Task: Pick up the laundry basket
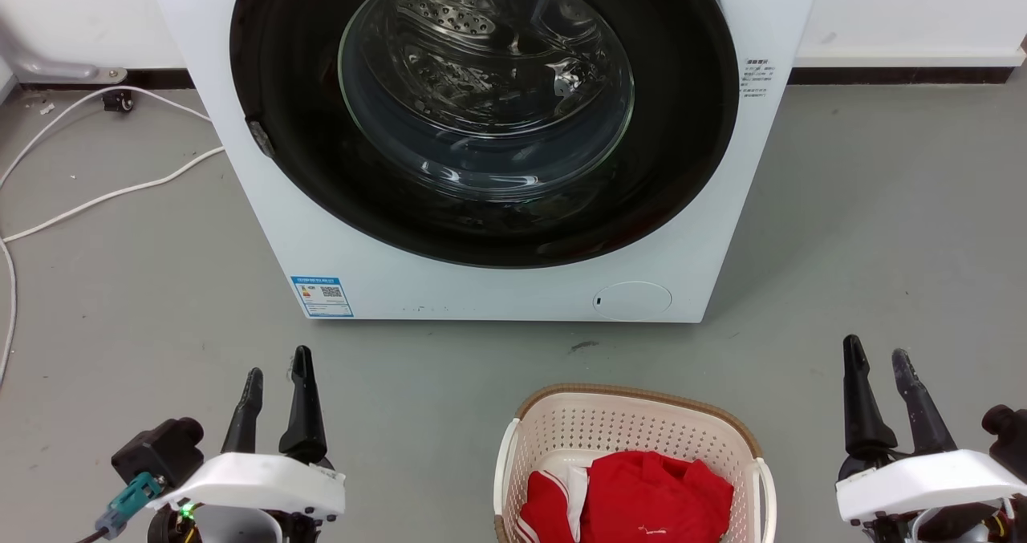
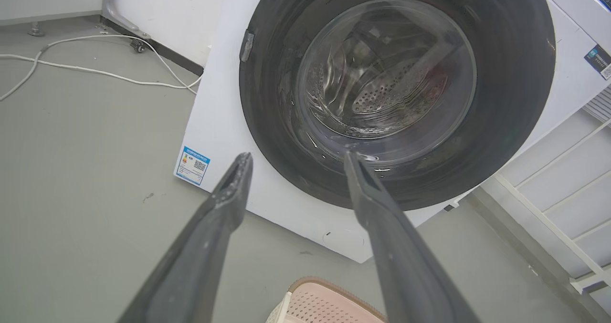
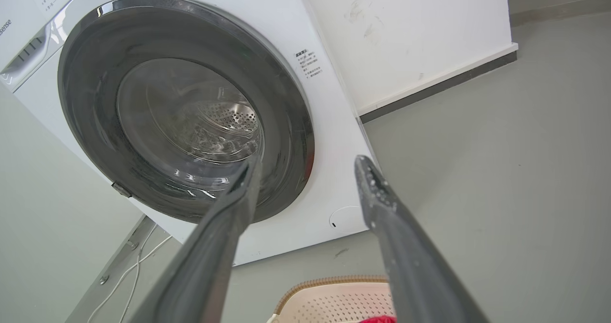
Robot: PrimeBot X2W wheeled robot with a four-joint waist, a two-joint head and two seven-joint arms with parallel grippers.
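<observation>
Slippage is the main worry, and it would start at the jaws. If the fingers close on only one white loop handle point(image 1: 766, 485), or on the ribbed brown rim, the laundry basket point(image 1: 642, 391) would likely tilt and spill the red clothes point(image 1: 642, 499). A reach pushed too far forward could also knock the fingers against the washing machine point(image 1: 497, 290).

The left gripper point(image 1: 278, 362), at the lower left of the head view, has its jaws parted with a clear gap and holds and touches nothing. The right gripper point(image 1: 875, 346), at the lower right, is likewise spread and empty. Between them, at the bottom centre, the basket sits on the grey floor point(image 1: 866, 230), well apart from either gripper and near the machine's front. A white cable point(image 1: 120, 190) trails along the left edge.
</observation>
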